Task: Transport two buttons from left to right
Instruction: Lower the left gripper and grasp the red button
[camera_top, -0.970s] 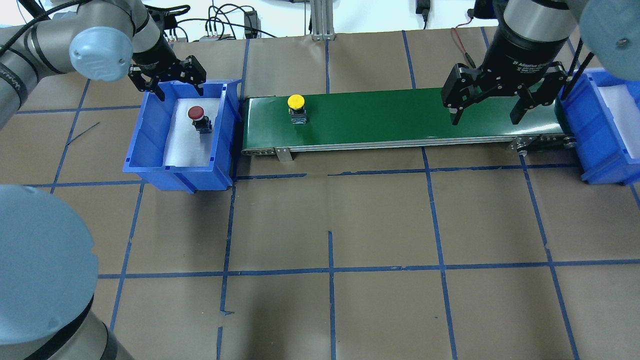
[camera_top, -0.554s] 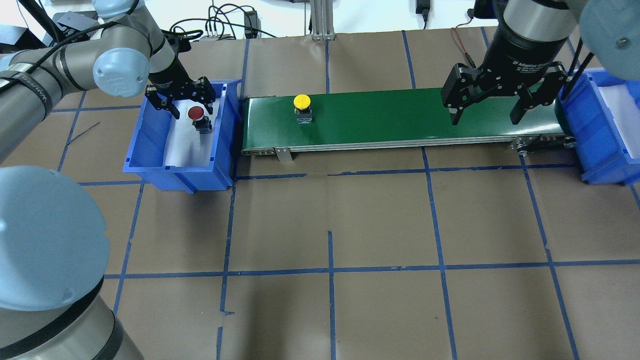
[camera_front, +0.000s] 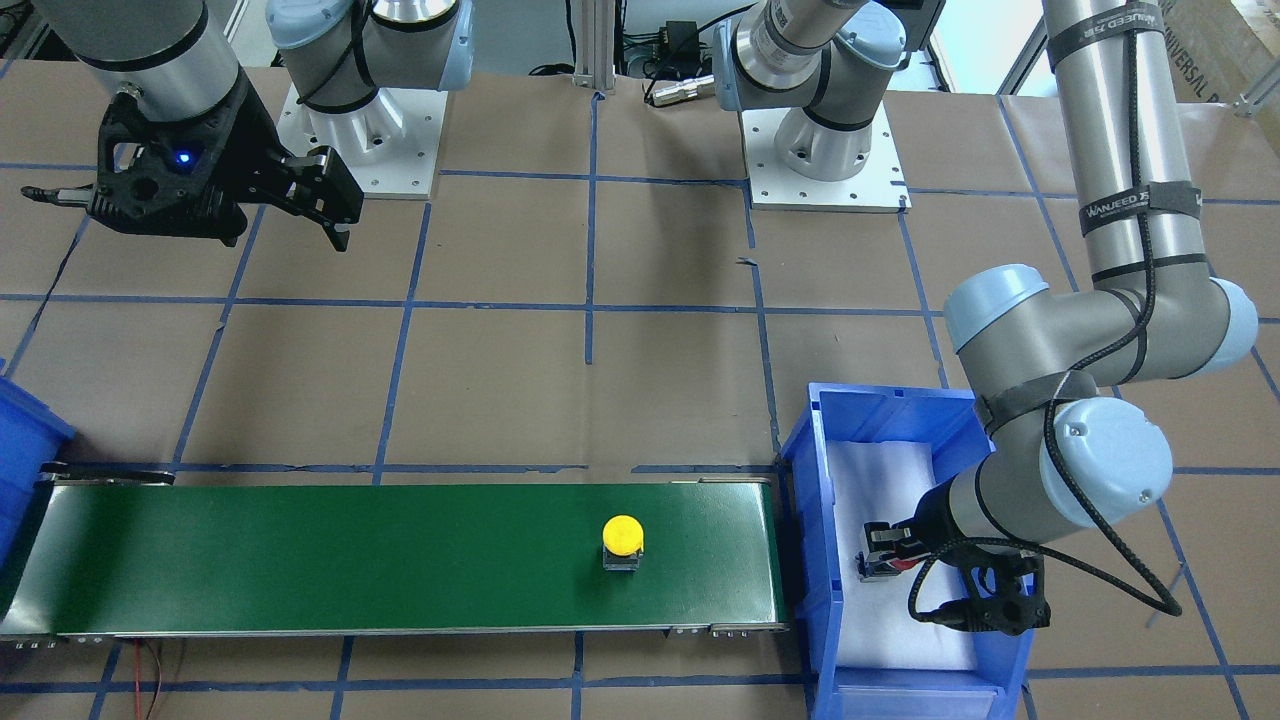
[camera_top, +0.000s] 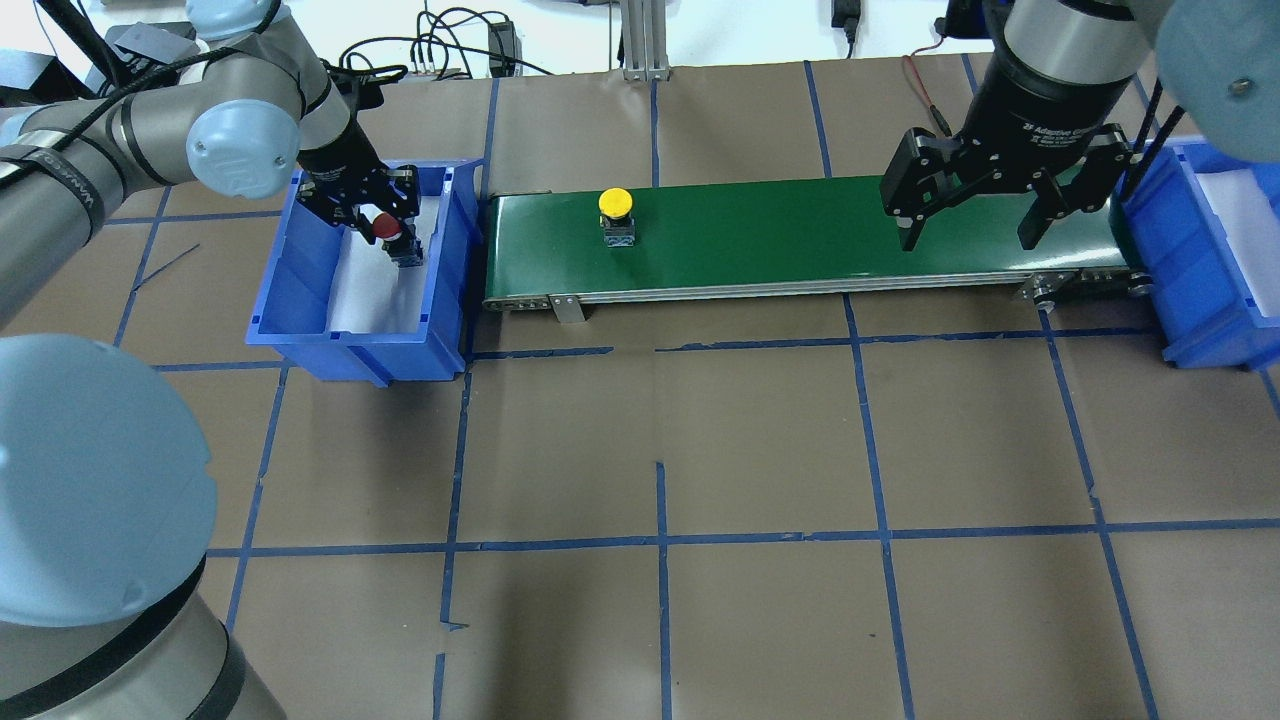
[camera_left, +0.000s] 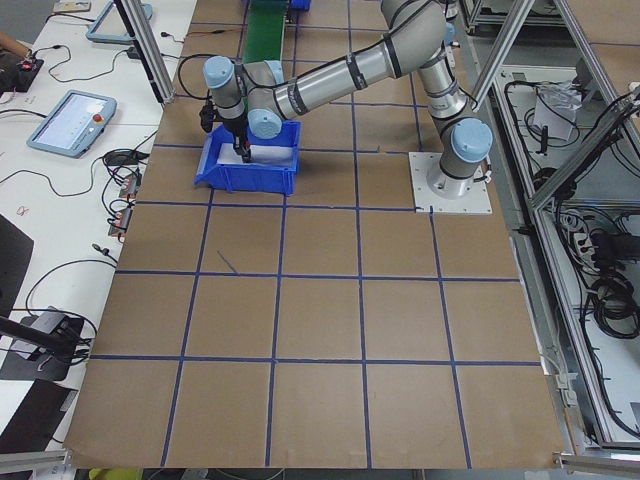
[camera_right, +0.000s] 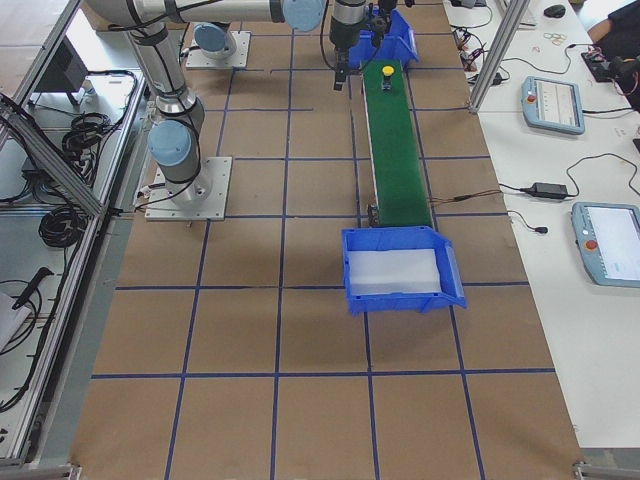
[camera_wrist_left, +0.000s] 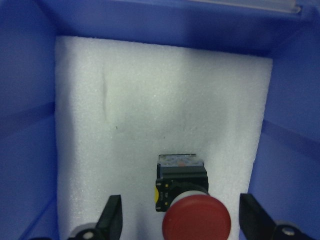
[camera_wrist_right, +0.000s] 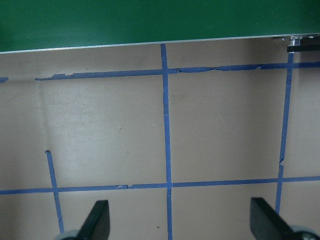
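The red button (camera_top: 387, 228) lies on white foam in the left blue bin (camera_top: 300, 290). My left gripper (camera_top: 374, 216) is down in the bin, open, with a finger on each side of the button. In the left wrist view the red cap (camera_wrist_left: 196, 220) sits between the fingers (camera_wrist_left: 112, 215) with gaps on both sides. The yellow button (camera_top: 615, 203) stands upright on the green conveyor belt (camera_top: 800, 235) near its left end; it also shows in the front view (camera_front: 623, 535). My right gripper (camera_top: 975, 225) is open and empty above the bare table in front of the belt.
The right blue bin (camera_top: 1200, 290), lined with white foam, sits at the belt's right end. The brown table (camera_top: 660, 450) carries a blue tape grid. Cables and an aluminium post (camera_top: 640, 40) stand behind the belt.
My left gripper has come down into the left bin and now straddles the red button. The yellow button has moved a little to the right on the belt. The right arm has stayed still.
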